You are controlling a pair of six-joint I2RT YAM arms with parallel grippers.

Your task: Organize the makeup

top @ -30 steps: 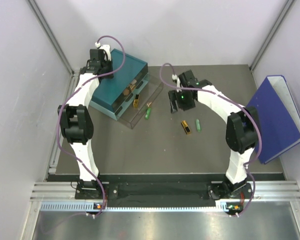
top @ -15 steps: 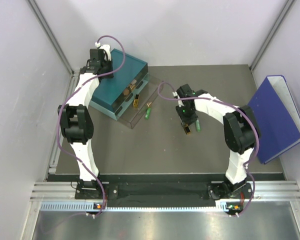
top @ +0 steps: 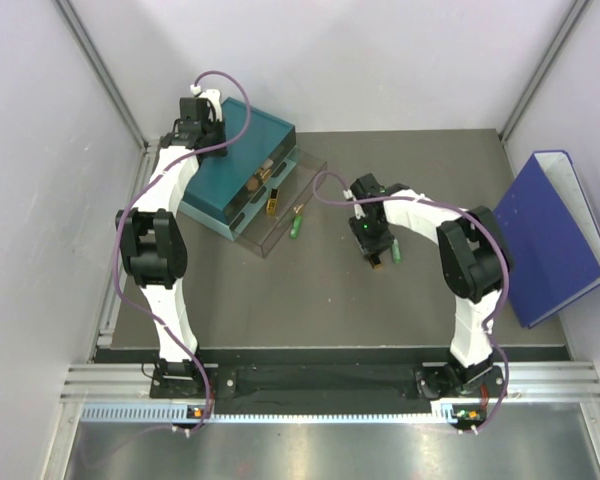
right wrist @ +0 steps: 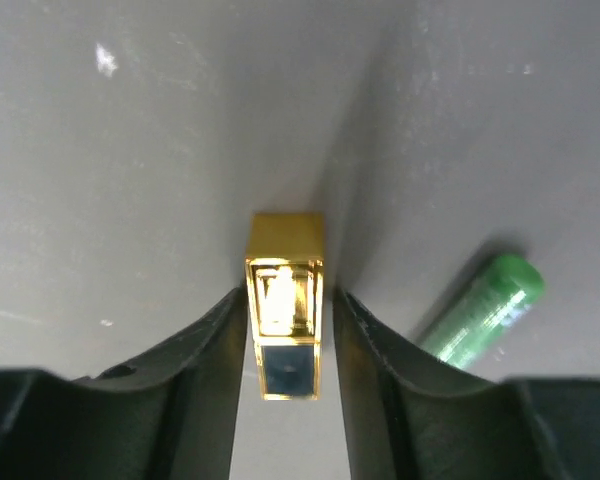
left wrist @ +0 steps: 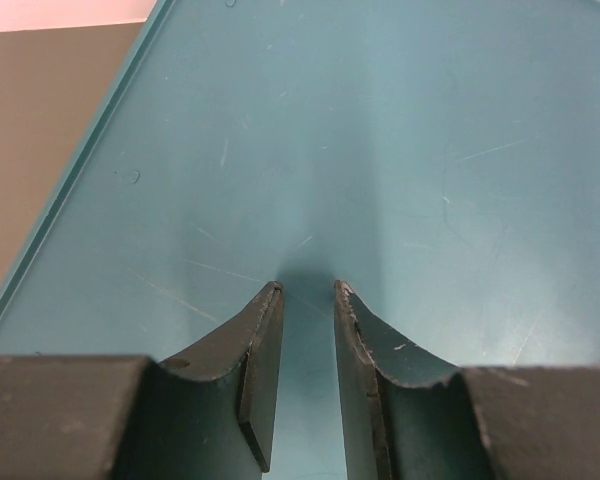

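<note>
Right gripper (right wrist: pixel 290 292) lowered over a gold lipstick (right wrist: pixel 284 310) lying flat on the grey table (right wrist: pixel 130 150), roughly mid-table and well apart from the teal drawer box (left wrist: pixel 380 150). The jaws straddle the stick across its narrow width, close on both sides; a sliver of table shows along one flank, so the grip appears not yet made. A green tube (right wrist: pixel 483 308) lies just beside it, outside the jaws. The lipstick is a rigid, square-section case, probably light; its polished gold faces look slippery, so the flat sides near mid-length seem the best place to pinch, squarely rather than on the corners. The join between gold cap and dark base may pull apart under a skewed squeeze. Left gripper (left wrist: pixel 308 295) hangs above the box lid, jaws nearly together with a narrow gap, holding nothing
</note>
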